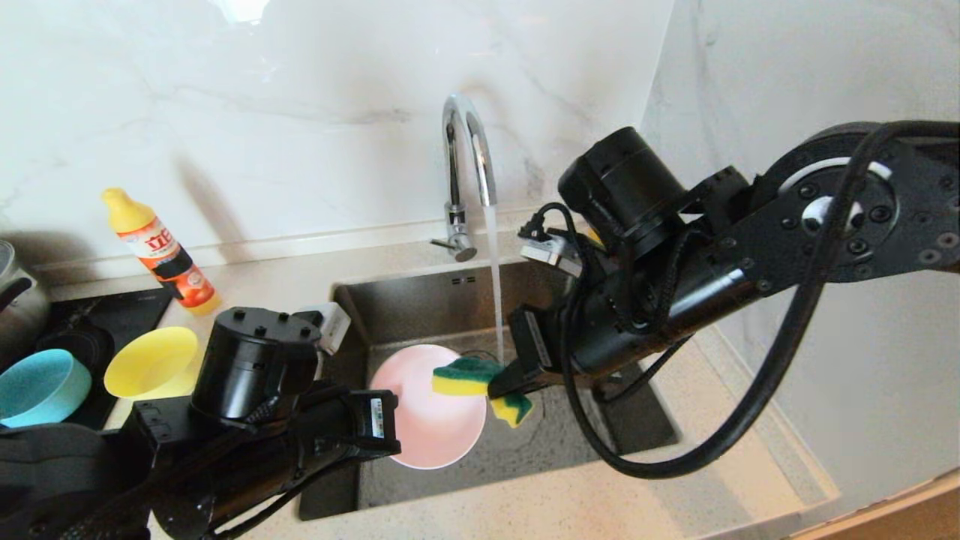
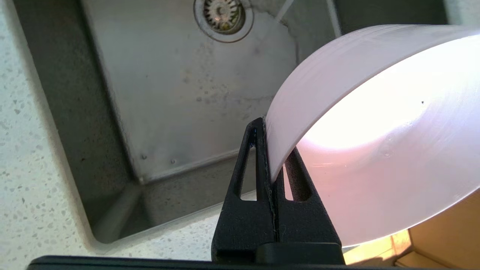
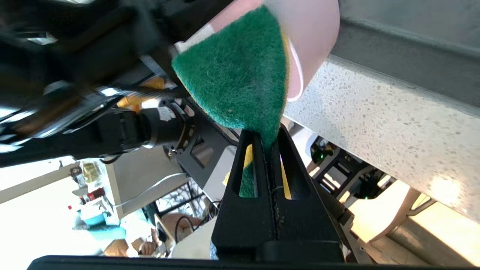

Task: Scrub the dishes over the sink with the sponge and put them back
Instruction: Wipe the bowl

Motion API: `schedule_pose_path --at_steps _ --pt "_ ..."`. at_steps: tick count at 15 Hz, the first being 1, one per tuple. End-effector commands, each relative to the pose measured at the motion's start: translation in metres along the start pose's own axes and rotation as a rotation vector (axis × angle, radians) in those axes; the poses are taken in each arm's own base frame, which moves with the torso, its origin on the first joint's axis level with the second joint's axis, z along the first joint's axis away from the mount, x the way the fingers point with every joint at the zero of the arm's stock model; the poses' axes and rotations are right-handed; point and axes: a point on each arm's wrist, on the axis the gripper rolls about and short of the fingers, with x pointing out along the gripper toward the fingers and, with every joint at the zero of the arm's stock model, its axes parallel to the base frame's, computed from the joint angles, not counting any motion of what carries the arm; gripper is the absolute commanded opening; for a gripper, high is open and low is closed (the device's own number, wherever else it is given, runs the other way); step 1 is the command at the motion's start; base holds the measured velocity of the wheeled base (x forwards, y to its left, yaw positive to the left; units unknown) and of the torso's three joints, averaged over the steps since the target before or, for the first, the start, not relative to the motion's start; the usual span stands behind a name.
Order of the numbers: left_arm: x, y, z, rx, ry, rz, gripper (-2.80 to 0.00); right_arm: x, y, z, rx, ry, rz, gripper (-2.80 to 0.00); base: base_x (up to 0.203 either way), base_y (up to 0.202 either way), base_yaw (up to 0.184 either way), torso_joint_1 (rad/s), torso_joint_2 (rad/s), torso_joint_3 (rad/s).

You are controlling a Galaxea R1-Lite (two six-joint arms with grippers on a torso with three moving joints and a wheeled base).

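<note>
Pale pink bowl, green-and-yellow sponge, speckled beige countertop.

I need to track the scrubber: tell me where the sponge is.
In the head view the sponge is over the sink, pinched in the right hand against the pink bowl, just beside the running water.

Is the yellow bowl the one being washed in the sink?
No, the yellow bowl sits on the counter beside the sink, while the left pincer holds the pink bowl there.
</note>
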Motion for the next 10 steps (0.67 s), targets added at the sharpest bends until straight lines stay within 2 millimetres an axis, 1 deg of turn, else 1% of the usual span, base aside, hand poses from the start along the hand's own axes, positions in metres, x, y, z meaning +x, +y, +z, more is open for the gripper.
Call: schedule_pose_path --at_steps 1,3,4,6,8,10 --pt "0.007 0.005 -0.002 -0.009 0.017 0.026 -2.80 -0.026 0.007 -0.001 -0.012 -0.050 0.026 -2.80 0.000 0.000 0.000 0.000 0.00 0.000" --pt "0.015 0.010 -0.003 -0.015 0.040 0.053 -2.80 -0.042 0.011 -0.003 -0.021 -0.081 0.040 -2.80 0.000 0.000 0.000 0.000 0.00 0.000" --pt "0.022 0.011 -0.003 -0.021 0.053 0.067 -2.80 -0.048 0.012 -0.004 -0.023 -0.094 0.043 -2.80 0.000 0.000 0.000 0.000 0.00 0.000" --pt "0.033 0.012 0.002 -0.048 0.064 0.086 -2.80 -0.061 0.010 -0.006 -0.019 -0.114 0.041 -2.80 0.000 0.000 0.000 0.000 0.00 0.000" --pt "0.043 0.008 0.009 -0.074 0.095 0.103 -2.80 -0.069 0.007 -0.006 -0.011 -0.132 0.036 -2.80 0.000 0.000 0.000 0.000 0.00 0.000" --pt "0.051 0.002 0.021 -0.120 0.116 0.106 -2.80 -0.072 0.004 -0.012 -0.012 -0.128 0.027 -2.80 0.000 0.000 0.000 0.000 0.00 0.000"
